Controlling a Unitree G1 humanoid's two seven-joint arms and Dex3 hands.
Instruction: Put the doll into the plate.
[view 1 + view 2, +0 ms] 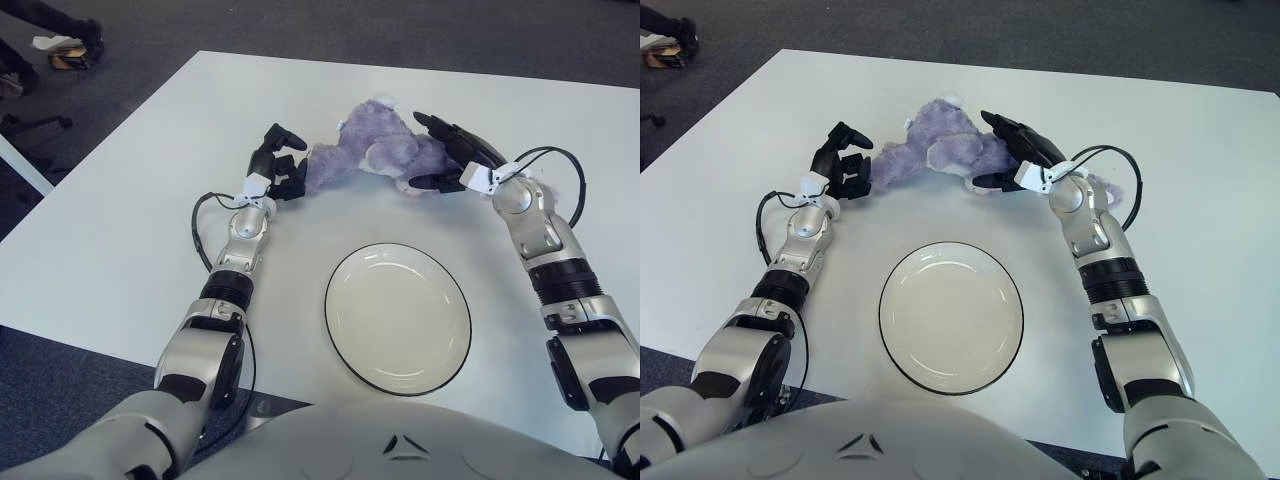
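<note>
Purple plush doll (375,155) lies on its side on the table (120,250), beyond the plate (397,316), which holds nothing. We judge the task barely begun: grasp, lift and placing all remain. Right robot hand (445,155) is at the doll's right end, fingers spread over and beside the head, apparently touching it but not closed around it. Left robot hand (280,165) sits just beside the doll's left end, fingers loosely curled, gripping nothing. Doll sits between our two hands, well apart from the plate.
</note>
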